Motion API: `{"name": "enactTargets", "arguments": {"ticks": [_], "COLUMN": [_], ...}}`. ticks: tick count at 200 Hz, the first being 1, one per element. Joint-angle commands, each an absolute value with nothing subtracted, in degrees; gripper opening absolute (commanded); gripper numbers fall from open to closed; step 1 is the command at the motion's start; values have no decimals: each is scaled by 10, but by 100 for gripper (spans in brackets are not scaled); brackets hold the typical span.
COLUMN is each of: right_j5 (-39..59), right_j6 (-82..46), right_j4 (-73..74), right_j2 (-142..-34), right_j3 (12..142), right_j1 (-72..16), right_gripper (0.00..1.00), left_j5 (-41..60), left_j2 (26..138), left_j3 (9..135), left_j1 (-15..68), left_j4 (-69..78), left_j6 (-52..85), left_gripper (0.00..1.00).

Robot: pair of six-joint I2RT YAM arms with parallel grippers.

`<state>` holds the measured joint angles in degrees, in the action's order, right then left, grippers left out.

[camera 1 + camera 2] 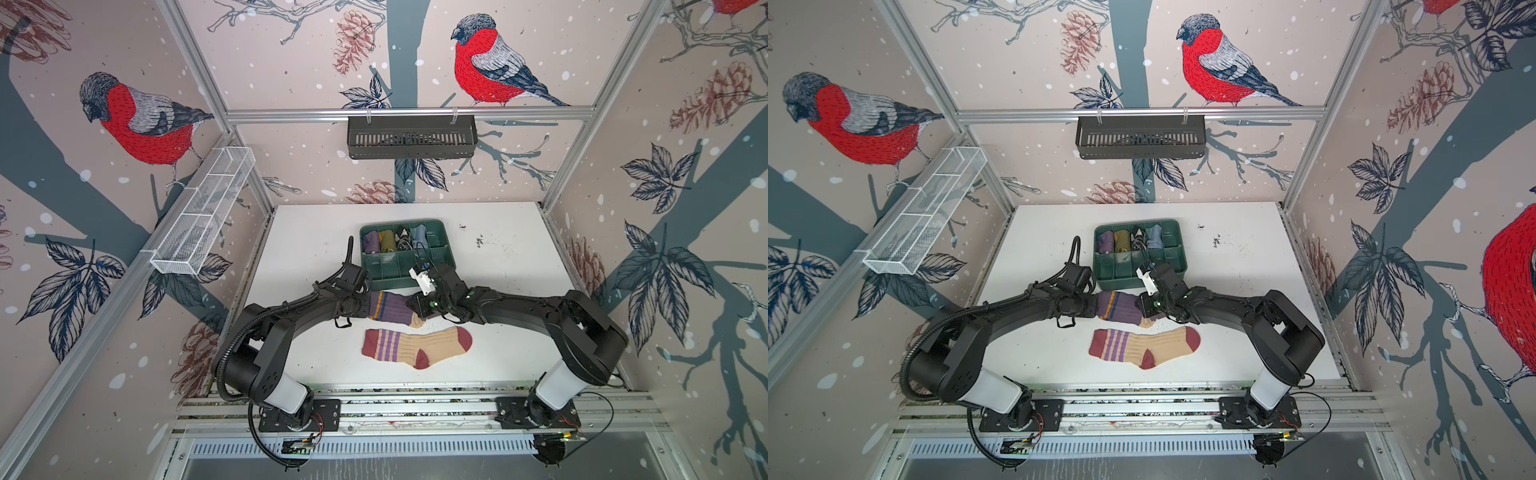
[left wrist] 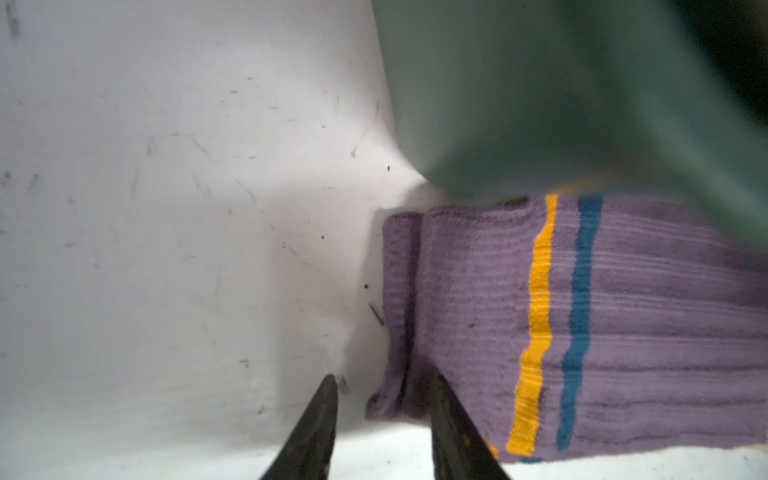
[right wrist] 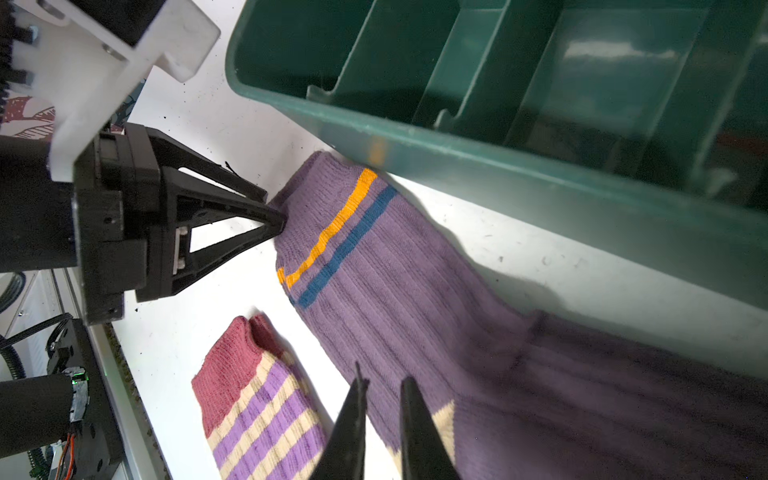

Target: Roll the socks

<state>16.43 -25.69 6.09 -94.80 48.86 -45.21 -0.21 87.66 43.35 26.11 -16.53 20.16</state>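
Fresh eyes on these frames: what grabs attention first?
The purple ribbed sock with orange and blue stripes lies flat right in front of the green plastic divided tray, with the left gripper at its cuff and the right gripper over its foot end. The tan ribbed sock with dark red toe, heel and cuff lies nearer the robot's base. In the tray's back row sit rolled fabric bundles.
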Motion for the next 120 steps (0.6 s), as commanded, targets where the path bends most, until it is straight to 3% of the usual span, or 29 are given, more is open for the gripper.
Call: {"name": "enactTargets", "arguments": {"ticks": [1,96,120], "right_j5": [159,144,145], "right_j6": [-259,-259,-259], "right_j4": [62,56,56], "right_j2": [-954,-962,-971], "right_j3": [492,492,494], "right_j1": [-453,-453,-453], "right_gripper": [18,16,14], "left_j5": [-1,33,38], "left_j2": [878,883,870], "left_j3": [434,427,430], "left_j1": [261,261,261], "left_j4": [-154,-147,-152], "left_j6": [206,194,190], "left_gripper": [33,2,0]}}
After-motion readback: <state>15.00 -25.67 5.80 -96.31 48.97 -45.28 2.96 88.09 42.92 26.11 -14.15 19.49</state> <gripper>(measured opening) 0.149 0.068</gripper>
